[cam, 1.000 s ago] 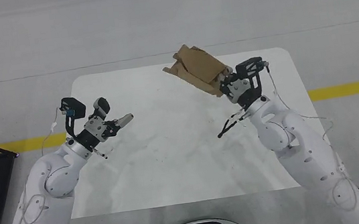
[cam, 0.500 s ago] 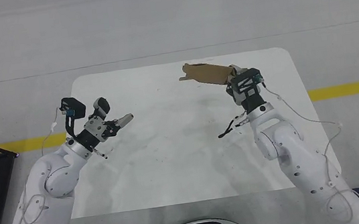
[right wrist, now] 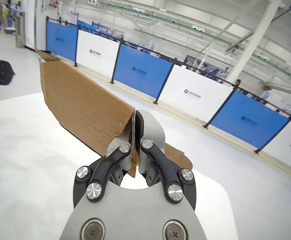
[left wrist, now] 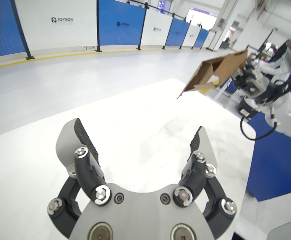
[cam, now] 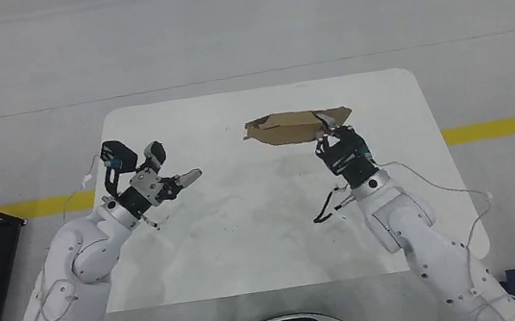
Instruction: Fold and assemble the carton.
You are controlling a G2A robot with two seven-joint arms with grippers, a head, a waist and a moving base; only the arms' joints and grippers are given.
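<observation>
The right fingers (right wrist: 151, 127) are pinching the carton (right wrist: 84, 106) by one edge, holding it above the far side of the desk (cam: 249, 249). The left fingers (left wrist: 68, 138) are hanging open, well apart. The cardboard is probably handling light, stiff along panels and weak at creases, so flap edges are looking like the best hold.

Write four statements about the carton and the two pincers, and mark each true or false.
1. The right pincer is shut on the carton. True.
2. The left pincer grips a flap of the carton. False: it is open, holds nothing and is well apart from the carton.
3. The carton lies flat on the table. False: it is held up in the air above the table.
4. One end of the carton is open, and its inside shows in the left wrist view. True.
</observation>
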